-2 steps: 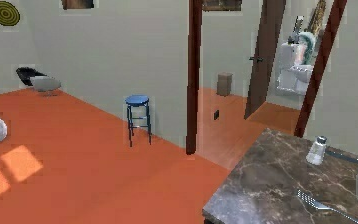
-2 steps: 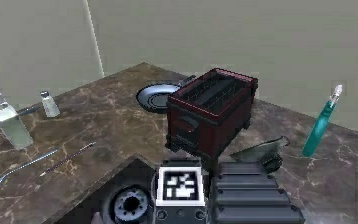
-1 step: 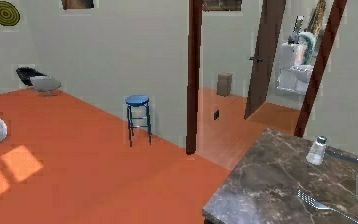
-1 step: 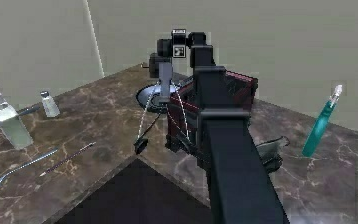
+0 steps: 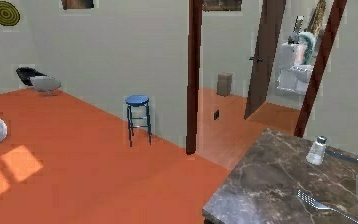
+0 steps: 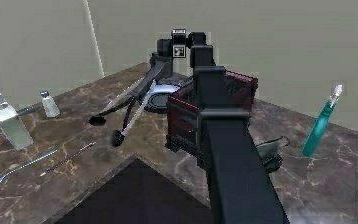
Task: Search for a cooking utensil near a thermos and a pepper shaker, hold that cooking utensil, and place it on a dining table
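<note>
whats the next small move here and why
Probably ease the gripper toward the arm side view's lower left: the fork lies there on the counter, below the shaker and the clear bottle, apart from the gripper.

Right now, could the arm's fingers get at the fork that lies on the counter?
Probably yes: the fork lies flat on bare counter, left of the fingers, with nothing tall between them.
</note>
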